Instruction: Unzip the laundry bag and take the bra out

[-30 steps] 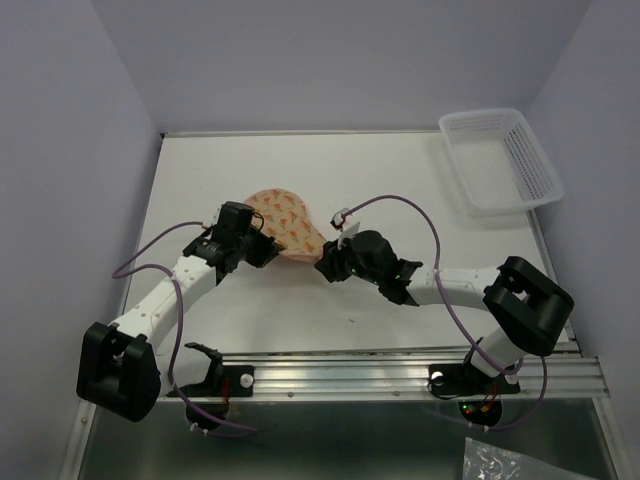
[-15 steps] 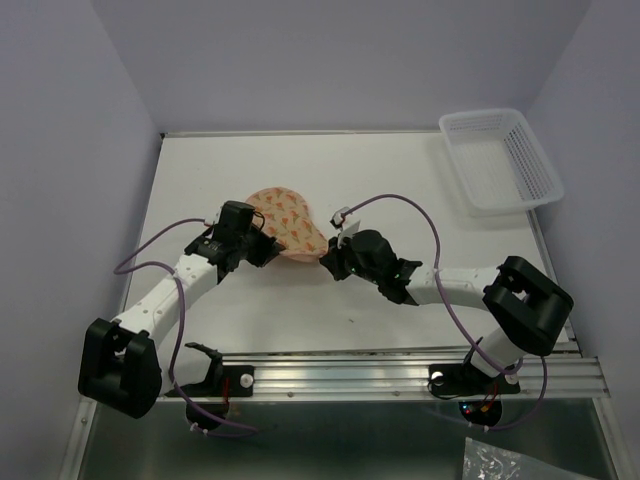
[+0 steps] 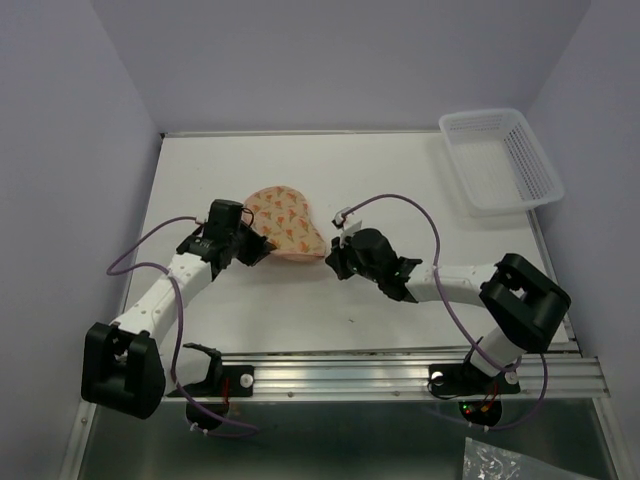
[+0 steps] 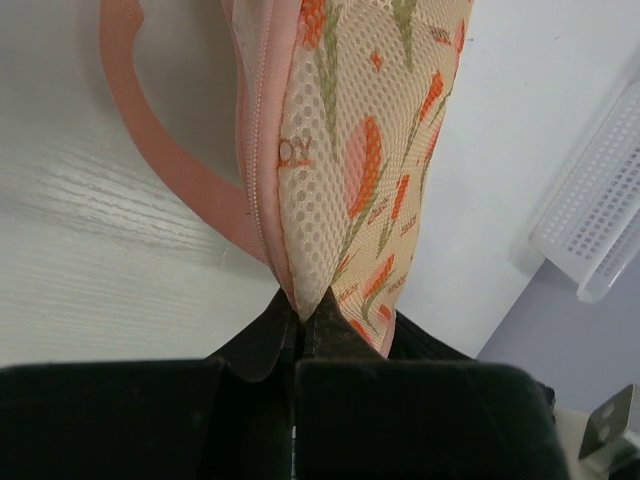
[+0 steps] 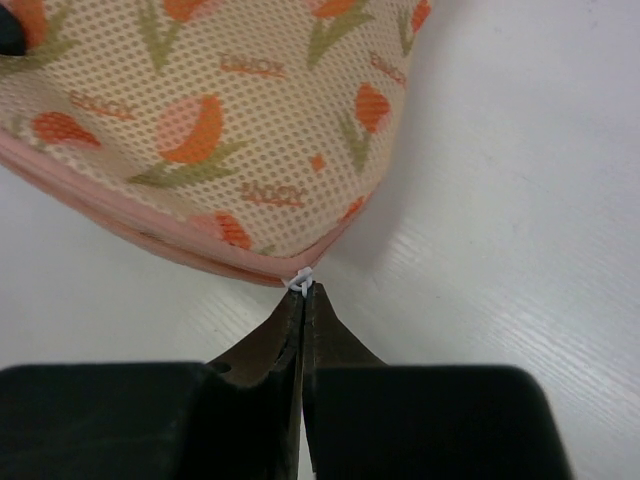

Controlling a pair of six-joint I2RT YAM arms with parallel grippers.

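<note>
– Tulips (image 5: pixel 190 130), orange, on cream net, pink zip edge (image 4: pixel 258 150). That laundry bag (image 3: pixel 283 222) lies on the desk (image 3: pixel 400 170).
– Left hand (image 4: pixel 300 312) pinches its end. Only close up: right hand (image 5: pixel 303 296) nips a white zip pull (image 5: pixel 300 280).

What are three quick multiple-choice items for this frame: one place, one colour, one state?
1. Where is the white basket?
A. near left corner
B. far right corner of the table
C. between the arm bases

2. What colour is the laundry bag zip edging?
A. pink
B. blue
C. green

3. How is the left gripper?
A. wide open
B. out of view
C. shut on the laundry bag

Key:
1 B, the top view shows it at the far right corner.
2 A, pink runs along the zip in the left wrist view.
3 C, its jaws pinch the mesh edge.
</note>
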